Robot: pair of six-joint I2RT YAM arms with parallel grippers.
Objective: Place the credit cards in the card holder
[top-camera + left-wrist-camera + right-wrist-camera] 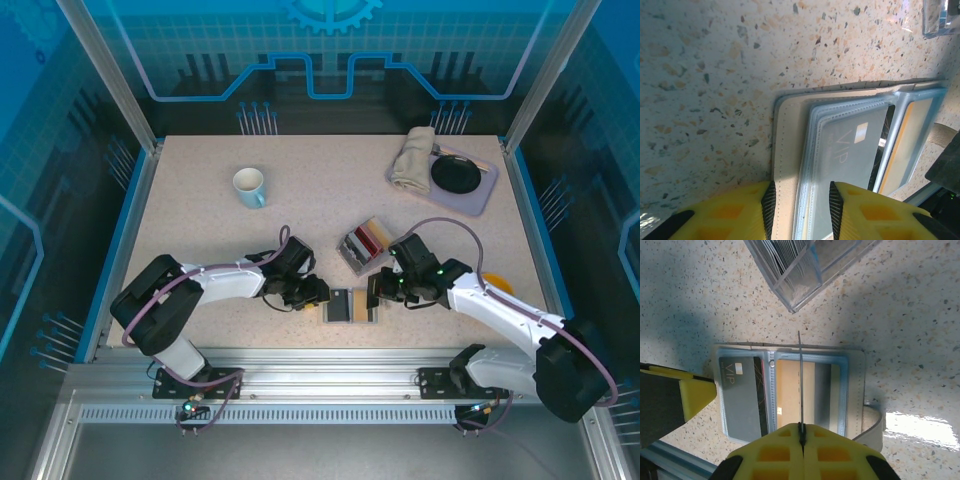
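Right gripper (801, 432) is pressed fully together on a thin credit card (800, 375), held on edge above the open card holder (856, 390). Whether the card's edge has entered a sleeve cannot be told. Left gripper (800, 197) is set narrowly about the holder's left flap and sleeve leaves, which are not yet pinched. The holder is laid open close to the table's near edge, about midway along it, between the two grippers. The task is judged partly done: a grey VIP card (845, 145) is seen lodged in one sleeve and a tan card (790, 390) in another, with a dark one glimpsed behind. The held card is not yet seated, and further cards are stacked in a clear box (365, 243) just beyond the holder, so several are left to be moved. The enclosure is walled with blue patterned panels (330, 50) on aluminium posts. The speckled table (200, 250) carries a grey tray (480, 195) in its far right corner, with a folded cloth (412, 158) and a black dish (456, 174) on it. A pale mug (248, 187) is set toward the far edge, left of centre.
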